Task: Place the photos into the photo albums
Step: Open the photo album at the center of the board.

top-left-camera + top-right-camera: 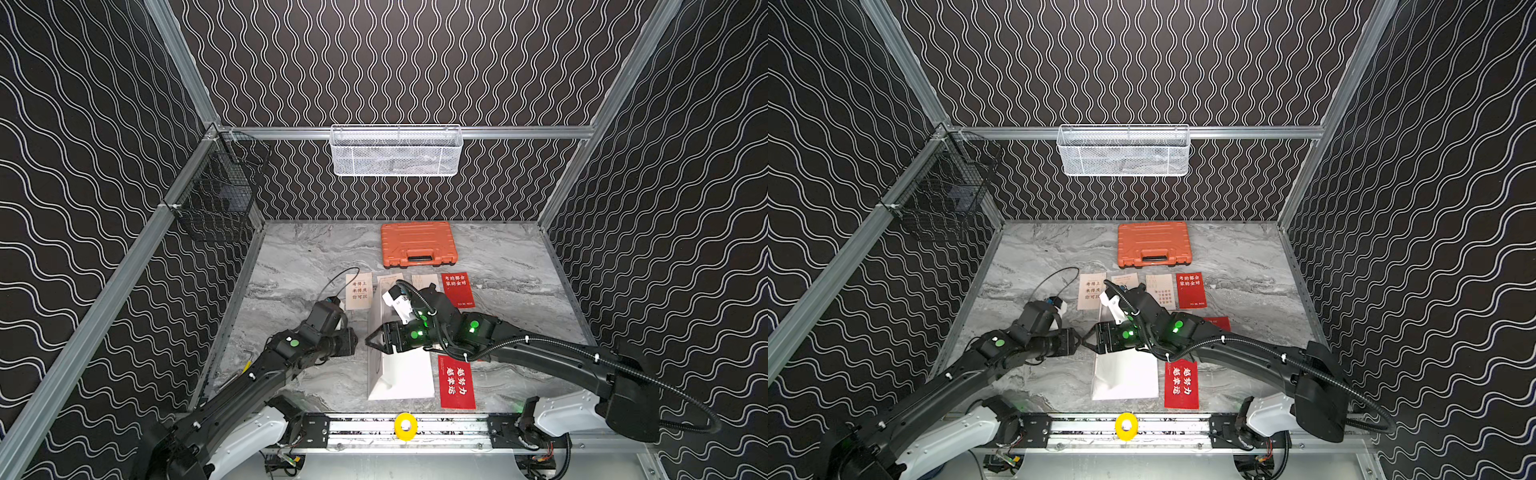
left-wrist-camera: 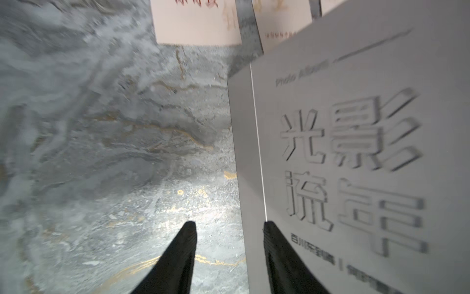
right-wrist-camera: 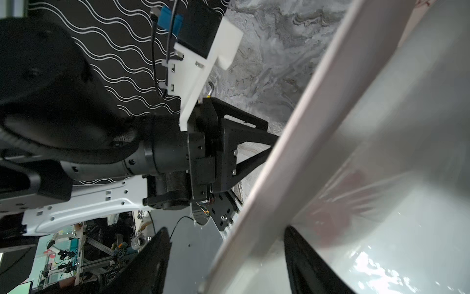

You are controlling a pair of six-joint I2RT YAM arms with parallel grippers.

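Across the grey marble table point(image 1: 519, 257) the white album point(image 1: 405, 376) lies near centre, its front cover raised along the left side. Far behind sits an orange case point(image 1: 419, 244). Between them lie cream cards point(image 1: 358, 291) and a red card point(image 1: 457, 289). A second red card point(image 1: 456, 382) lies just right of the album. My right gripper point(image 3: 225, 229) straddles the cover's edge, fingers apart. My left gripper point(image 2: 227, 225), fingers also apart, is just beside its outer face.

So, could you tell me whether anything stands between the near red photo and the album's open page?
Nothing on the table does: the red photo lies beside the open page. The right arm crosses above its far half.
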